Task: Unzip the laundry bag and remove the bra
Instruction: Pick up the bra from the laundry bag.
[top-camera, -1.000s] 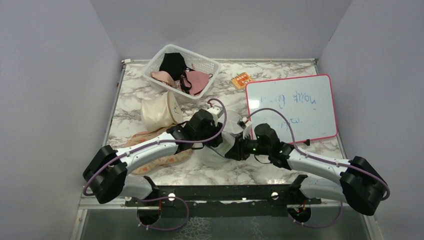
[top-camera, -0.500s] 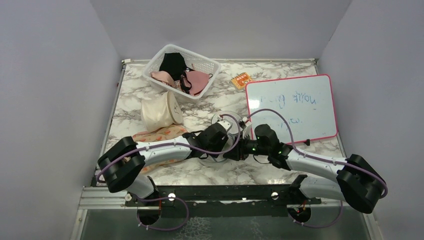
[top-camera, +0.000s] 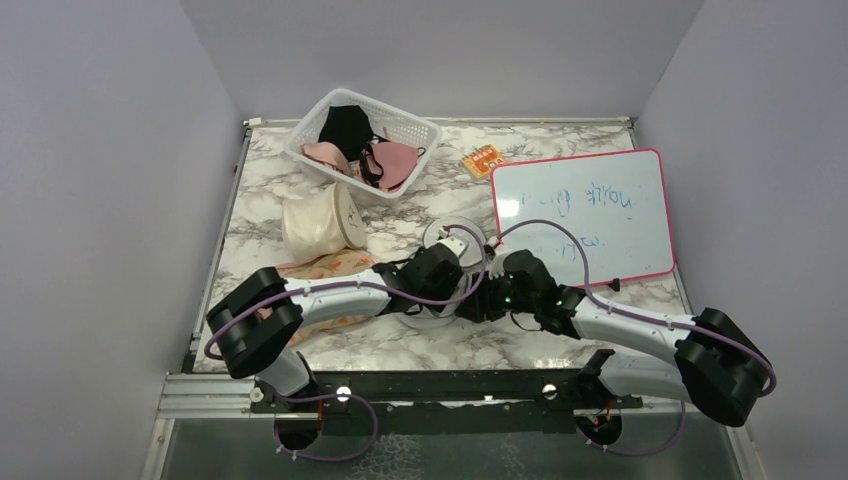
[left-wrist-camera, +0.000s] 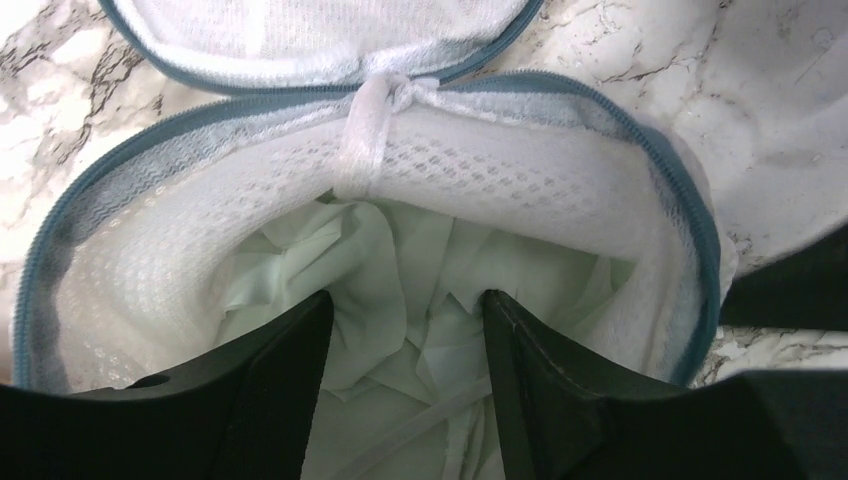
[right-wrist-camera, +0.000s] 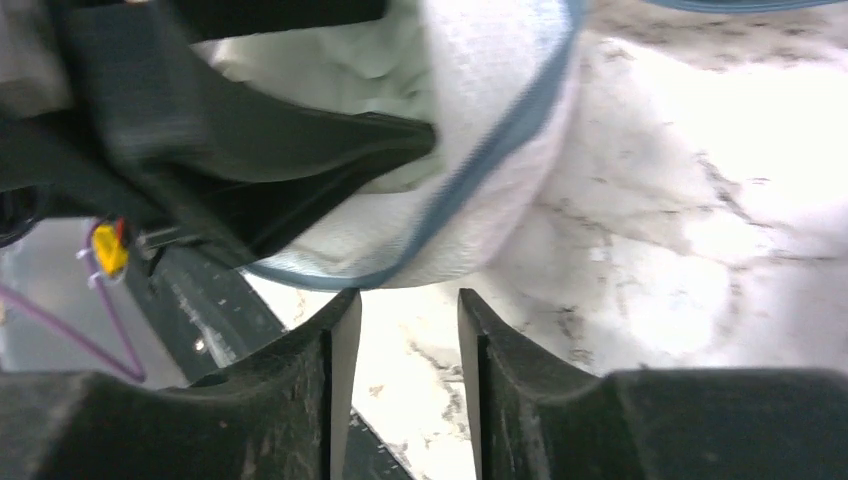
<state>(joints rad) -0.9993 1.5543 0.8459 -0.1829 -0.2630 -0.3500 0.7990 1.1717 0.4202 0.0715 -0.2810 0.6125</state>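
Now our left claw (left-wrist-camera: 407, 305) stands parted inside the unzipped laundry bag (left-wrist-camera: 520, 190), astride the pale bra (left-wrist-camera: 400, 240) without pinching it. Our right claw (right-wrist-camera: 405, 300), narrowly parted and empty, hovers by the bag's three o'clock rim above the counter (right-wrist-camera: 680, 200). With nothing pinning the bag, we risk lifting bag and bra together.

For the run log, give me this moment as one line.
bag unzipped, lid flipped back | bra inside | left gripper open, in bag over bra | right gripper open beside bag rim
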